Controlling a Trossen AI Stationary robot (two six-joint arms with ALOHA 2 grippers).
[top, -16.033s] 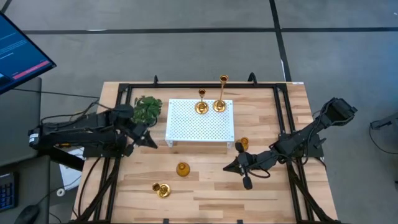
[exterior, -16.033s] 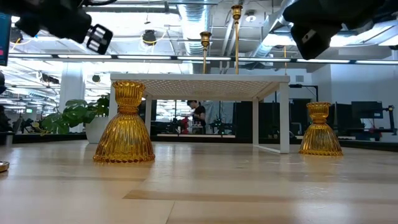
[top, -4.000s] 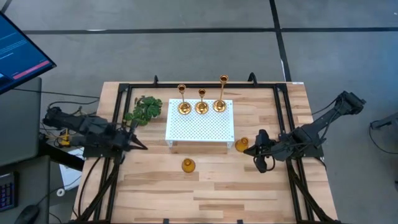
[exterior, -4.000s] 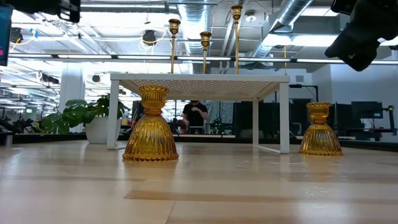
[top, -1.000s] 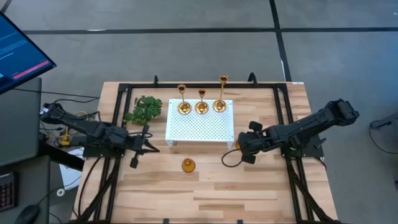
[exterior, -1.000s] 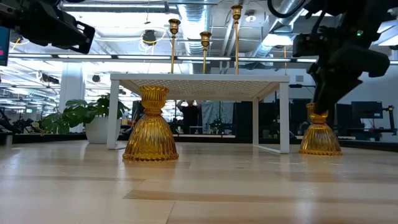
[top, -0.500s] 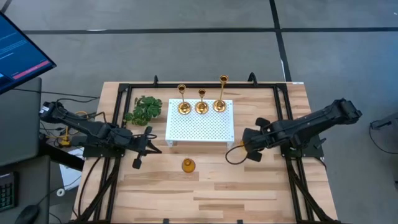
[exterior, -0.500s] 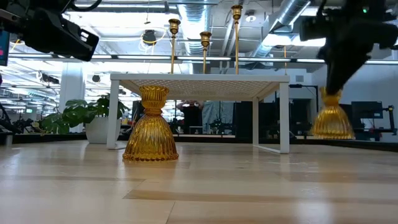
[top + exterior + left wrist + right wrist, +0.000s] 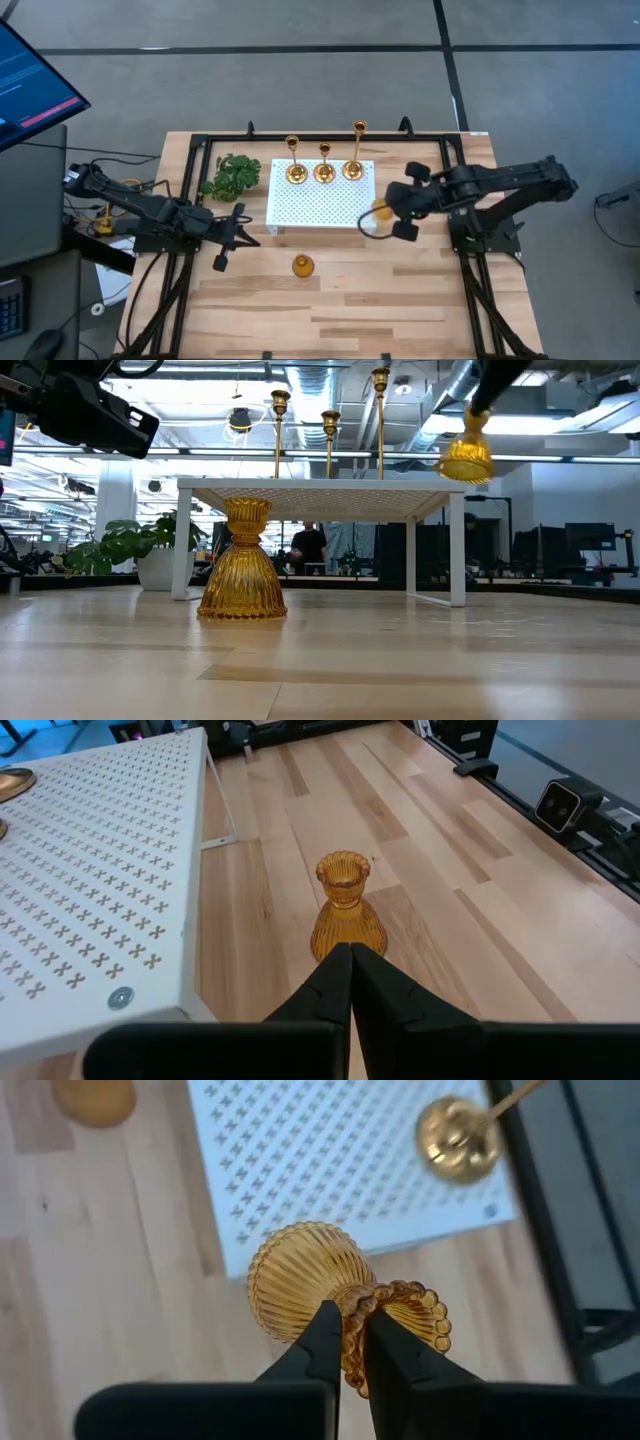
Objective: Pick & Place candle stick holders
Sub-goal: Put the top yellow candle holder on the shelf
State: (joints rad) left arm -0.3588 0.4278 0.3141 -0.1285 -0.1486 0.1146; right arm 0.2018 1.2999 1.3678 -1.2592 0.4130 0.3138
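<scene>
One squat amber holder hangs above the white rack's right edge, pinched at its neck by the right gripper (a thin hold); swinging could drop it. Left gripper closed, empty.

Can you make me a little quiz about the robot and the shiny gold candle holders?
1. How many slim gold holders stand on the white perforated stand?
2. True or false: the right gripper is holding a squat amber holder up in the air.
3. Which gripper points at the squat amber holder on the table: A) left gripper, B) right gripper?

Key
1. Three, in a row along the stand's far edge.
2. True. Its fingers pinch the holder's neck, and the low view shows it lifted to about the stand's top.
3. A. Its fingers are shut, apart from the holder.
</scene>
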